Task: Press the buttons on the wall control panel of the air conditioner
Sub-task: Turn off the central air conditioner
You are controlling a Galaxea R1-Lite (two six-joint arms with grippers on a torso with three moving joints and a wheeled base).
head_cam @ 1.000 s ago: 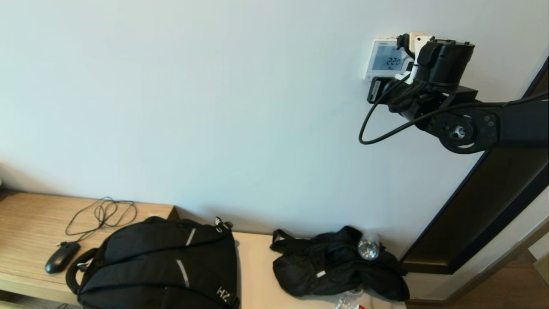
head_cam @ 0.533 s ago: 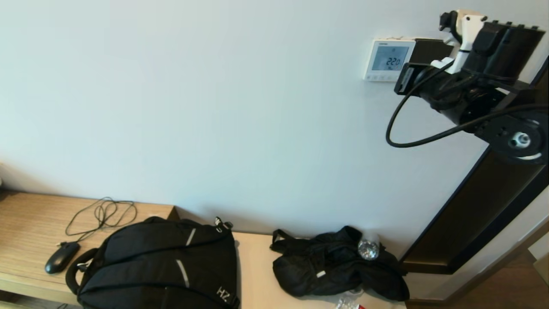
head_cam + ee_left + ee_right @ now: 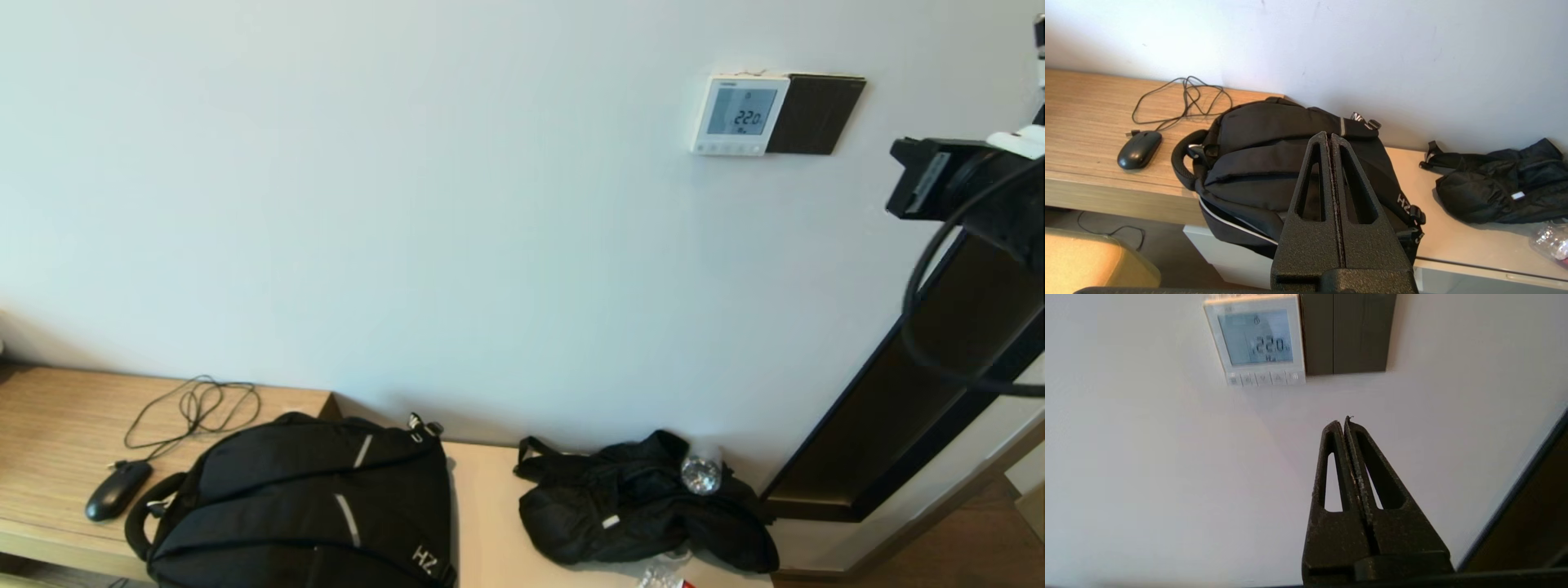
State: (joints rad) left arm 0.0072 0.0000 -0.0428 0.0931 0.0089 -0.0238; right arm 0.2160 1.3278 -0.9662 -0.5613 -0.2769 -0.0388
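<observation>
The white air conditioner's wall control panel (image 3: 740, 115) hangs on the wall at the upper right, its grey screen reading 22.0. It also shows in the right wrist view (image 3: 1257, 339). The buttons (image 3: 729, 149) run along its lower edge, and show in the right wrist view too (image 3: 1265, 378). My right gripper (image 3: 1342, 421) is shut and empty, off the wall, below and to the right of the panel. In the head view only the right arm's wrist (image 3: 963, 192) shows at the right edge. My left gripper (image 3: 1328, 135) is shut, parked above the backpack.
A plain black square panel (image 3: 815, 114) adjoins the white one on its right. A dark door frame (image 3: 914, 392) runs down the right side. Below, a mouse (image 3: 117, 488) with cable lies on the wooden desk (image 3: 49, 425), a black bag on the pale cabinet top beside it, and a black backpack across the two.
My right arm has drawn back from the control panel, moving right and away from the wall. The panel and the black panel are now fully uncovered. The left arm has not moved.
</observation>
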